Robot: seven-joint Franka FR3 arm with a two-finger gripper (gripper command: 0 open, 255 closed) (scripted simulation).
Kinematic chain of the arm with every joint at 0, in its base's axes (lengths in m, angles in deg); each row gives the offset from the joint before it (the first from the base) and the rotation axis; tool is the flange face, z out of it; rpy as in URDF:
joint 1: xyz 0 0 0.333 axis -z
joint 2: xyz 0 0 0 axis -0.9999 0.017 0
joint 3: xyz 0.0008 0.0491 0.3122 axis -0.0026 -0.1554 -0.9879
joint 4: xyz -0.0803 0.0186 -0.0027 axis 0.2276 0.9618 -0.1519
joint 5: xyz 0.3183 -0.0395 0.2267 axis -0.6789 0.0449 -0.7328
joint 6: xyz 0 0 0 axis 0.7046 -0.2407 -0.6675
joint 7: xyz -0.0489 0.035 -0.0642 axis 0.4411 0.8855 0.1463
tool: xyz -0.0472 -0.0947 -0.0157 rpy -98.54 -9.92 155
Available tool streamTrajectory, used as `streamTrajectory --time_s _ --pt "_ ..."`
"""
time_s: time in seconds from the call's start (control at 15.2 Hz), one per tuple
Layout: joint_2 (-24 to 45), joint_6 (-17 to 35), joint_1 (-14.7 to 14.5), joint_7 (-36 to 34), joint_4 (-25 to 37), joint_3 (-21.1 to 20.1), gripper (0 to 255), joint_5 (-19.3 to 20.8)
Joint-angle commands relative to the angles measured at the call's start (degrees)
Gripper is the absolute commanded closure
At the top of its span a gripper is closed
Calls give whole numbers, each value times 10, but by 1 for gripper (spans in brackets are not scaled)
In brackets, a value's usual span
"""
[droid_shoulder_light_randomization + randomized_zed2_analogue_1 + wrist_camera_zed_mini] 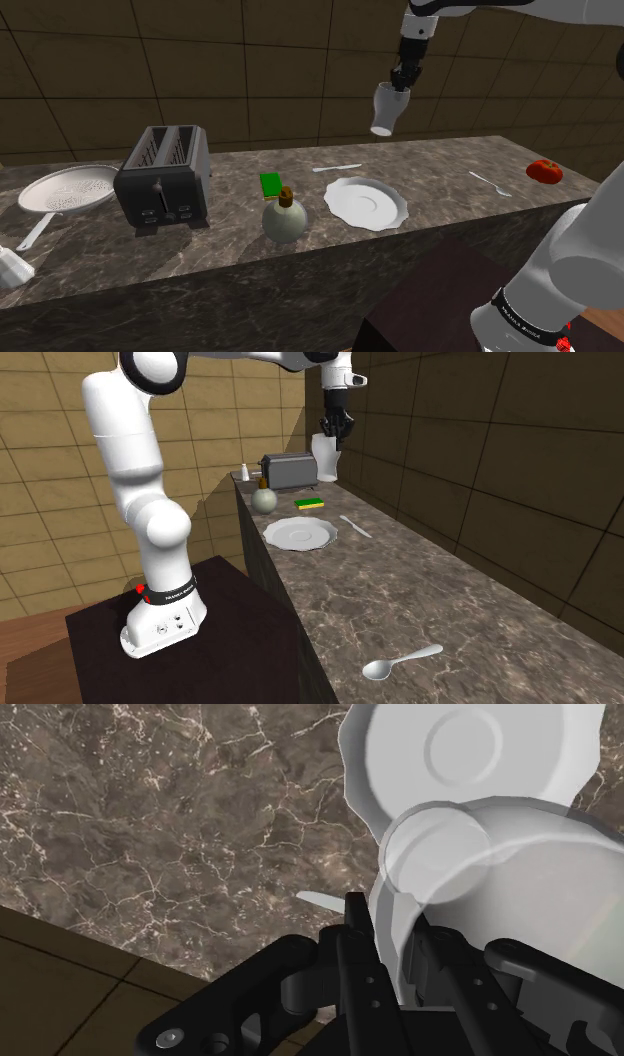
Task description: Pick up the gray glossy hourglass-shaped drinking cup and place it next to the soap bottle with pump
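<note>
Pale grey hourglass cup (385,108), held aloft by the pincer (401,88) above the marbled bench (450,160).

Cup: clasped at its rim between the black fingers, hung base-down with a slight tilt, clear of the bench; seen empty and translucent in the wrist view, with the white plate (366,203) lying beyond it. Soap bottle (283,218): round, pale green, brown-topped, stood upright near the bench's front edge, just beside the plate and well apart from the cup. Green sponge (272,185): laid just behind the bottle. Plate: bare. Toaster (162,178): dark, two slots, both seen empty. Colander (68,188): grey, long-handled, empty, set beside the toaster. Tomato (545,170): placed at the bench's far end.
</note>
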Motion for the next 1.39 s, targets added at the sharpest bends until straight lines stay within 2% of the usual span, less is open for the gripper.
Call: streamTrajectory --time_s 0.0,0.66,1.32 --pt "-2 2 -14 -30 -5 -15 255 1" --pt "18 -11 -79 -163 20 -83 255 -3" --pt "98 -40 -145 -286 123 -142 255 -4"
